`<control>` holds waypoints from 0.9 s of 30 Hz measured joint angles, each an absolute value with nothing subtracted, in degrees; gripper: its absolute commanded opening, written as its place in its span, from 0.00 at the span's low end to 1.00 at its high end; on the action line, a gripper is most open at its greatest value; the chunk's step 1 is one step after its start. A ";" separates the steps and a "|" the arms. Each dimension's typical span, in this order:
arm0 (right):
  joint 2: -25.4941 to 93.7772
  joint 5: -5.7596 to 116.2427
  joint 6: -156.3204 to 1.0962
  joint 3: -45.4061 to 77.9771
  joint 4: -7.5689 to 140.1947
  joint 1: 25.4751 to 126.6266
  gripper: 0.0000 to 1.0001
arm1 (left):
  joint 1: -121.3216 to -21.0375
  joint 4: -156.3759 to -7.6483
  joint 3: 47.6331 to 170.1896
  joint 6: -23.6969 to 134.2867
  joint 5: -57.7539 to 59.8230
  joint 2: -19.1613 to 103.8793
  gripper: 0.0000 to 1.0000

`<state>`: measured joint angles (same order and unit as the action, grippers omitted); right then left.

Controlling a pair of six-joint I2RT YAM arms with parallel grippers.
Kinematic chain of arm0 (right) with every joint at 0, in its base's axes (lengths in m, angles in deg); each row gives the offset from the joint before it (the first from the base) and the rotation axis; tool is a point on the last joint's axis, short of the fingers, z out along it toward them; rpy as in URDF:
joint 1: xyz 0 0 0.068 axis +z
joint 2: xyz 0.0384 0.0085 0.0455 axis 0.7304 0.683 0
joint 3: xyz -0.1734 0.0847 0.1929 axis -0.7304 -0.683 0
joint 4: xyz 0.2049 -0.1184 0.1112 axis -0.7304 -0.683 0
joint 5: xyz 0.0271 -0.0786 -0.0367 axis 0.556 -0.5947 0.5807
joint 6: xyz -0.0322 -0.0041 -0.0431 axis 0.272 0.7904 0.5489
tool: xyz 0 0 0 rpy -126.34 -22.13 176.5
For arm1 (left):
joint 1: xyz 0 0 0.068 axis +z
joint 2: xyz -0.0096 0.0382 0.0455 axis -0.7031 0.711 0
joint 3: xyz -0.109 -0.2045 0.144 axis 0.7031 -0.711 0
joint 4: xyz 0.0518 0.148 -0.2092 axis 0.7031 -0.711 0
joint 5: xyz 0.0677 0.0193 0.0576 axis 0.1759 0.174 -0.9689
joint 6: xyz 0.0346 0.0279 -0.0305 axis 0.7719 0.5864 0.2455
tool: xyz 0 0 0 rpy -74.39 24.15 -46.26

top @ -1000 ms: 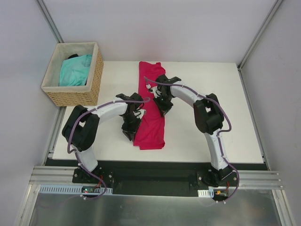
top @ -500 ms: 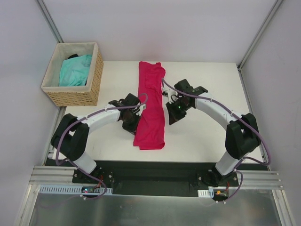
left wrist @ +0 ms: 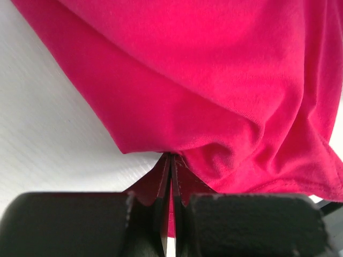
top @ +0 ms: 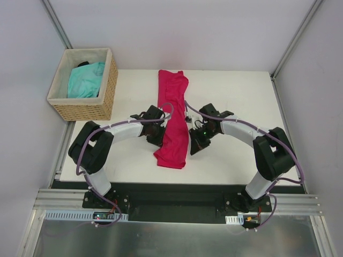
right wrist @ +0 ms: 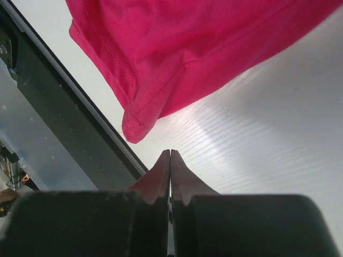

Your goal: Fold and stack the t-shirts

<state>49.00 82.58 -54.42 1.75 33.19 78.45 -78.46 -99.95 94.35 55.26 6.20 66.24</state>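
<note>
Two shirts from above: crimson-pink t-shirt lies as a folded strip mid table, hem near the 6 o'clock edge, bare room at 3 and 9, turquoise t-shirt in basket at 10 o'clock. Left wrist: left gripper is clamped on a thin pinch of the strip's edge, which may slip or twist the fold if pulled alone. Right wrist: right gripper is closed on nothing, hem corner at 11 o'clock just apart, table edge close.

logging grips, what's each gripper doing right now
left gripper: closed on the pink shirt
right gripper: closed, holding nothing
</note>
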 measured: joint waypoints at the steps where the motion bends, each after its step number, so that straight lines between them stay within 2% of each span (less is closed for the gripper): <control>1: 49.00 82.74 -54.46 1.75 33.54 78.47 0.01 | -78.46 -99.62 94.35 55.26 6.20 66.28 0.00; 17: 51.38 83.02 -53.00 11.19 31.40 79.44 0.01 | -78.46 -103.99 92.55 55.96 4.43 63.94 0.00; 27: 53.40 82.91 -50.77 12.83 28.65 79.44 0.01 | -78.46 -109.17 92.36 55.94 1.22 62.41 0.00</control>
